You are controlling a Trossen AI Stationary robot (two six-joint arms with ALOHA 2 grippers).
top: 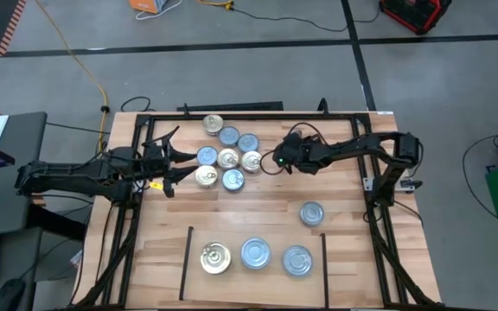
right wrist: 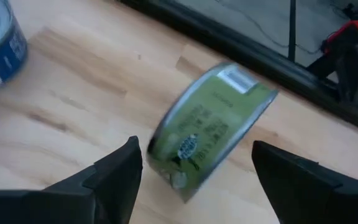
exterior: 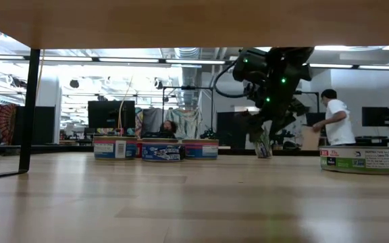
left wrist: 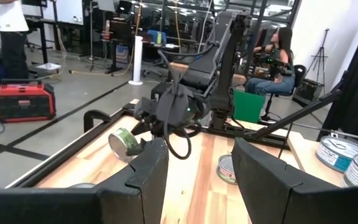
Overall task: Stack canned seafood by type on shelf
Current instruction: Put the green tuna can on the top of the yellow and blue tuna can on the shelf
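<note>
a green-sided tin (right wrist: 211,127) is being seen tilted on its edge between the spread fingers of the right pincer (top: 275,160), just beside the cluster of tins (top: 229,149) lying at the far middle of the tabletop (top: 258,212); whether the fingers are touching it cannot be told. in the left wrist view the same tin (left wrist: 125,144) is being shown tipped up under the right arm's wrist. the cluster is being made up of gold-topped and silver-topped tins lying close together. one silver-topped tin (top: 311,213) is lying alone, well apart from the cluster, nearer the right arm's base. on the shelf (top: 193,268), the patch marked by thin black lines at the near edge, three tins are being kept in a row: a gold-topped one (top: 215,258) on the left, then two silver-topped ones (top: 256,253) (top: 296,260). the left pincer (top: 169,160) is being held half spread and empty, just beside the cluster's left side. in the low view a person (exterior: 335,120) is being seen in the room behind.
</note>
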